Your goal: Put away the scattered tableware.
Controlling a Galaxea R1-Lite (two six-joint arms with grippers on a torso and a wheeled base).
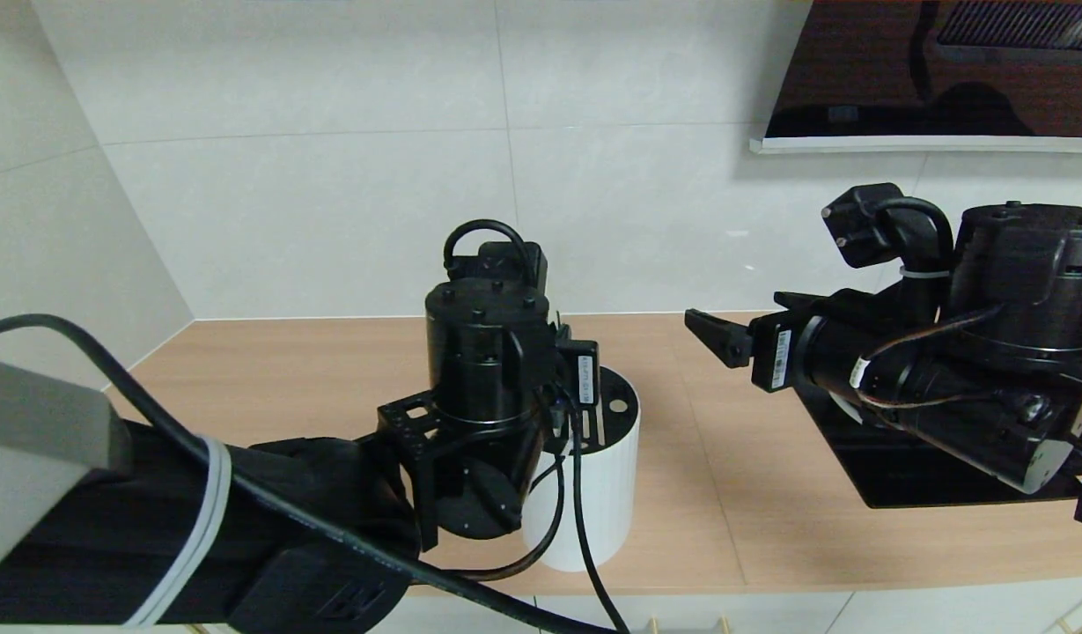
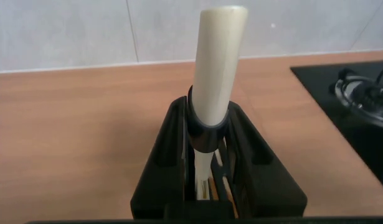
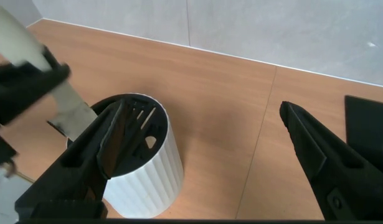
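Observation:
A white ribbed utensil holder (image 1: 593,493) stands on the wooden counter (image 1: 312,361) near its front edge. My left gripper (image 2: 207,134) hangs right above the holder and is shut on a cream-handled knife (image 2: 219,62) with a black collar. In the right wrist view the knife's grey blade (image 3: 76,112) slants down into the holder (image 3: 147,168), with the left gripper (image 3: 23,87) clamped on the handle. No other utensils stand inside the holder. My right gripper (image 1: 712,335) is open and empty, in the air to the right of the holder and above it (image 3: 200,109).
A black cooktop (image 1: 901,475) with a burner (image 2: 362,93) lies at the right of the counter, under my right arm. A dark range hood (image 1: 937,70) hangs on the tiled wall above it. Bare counter lies to the left of the holder and behind it.

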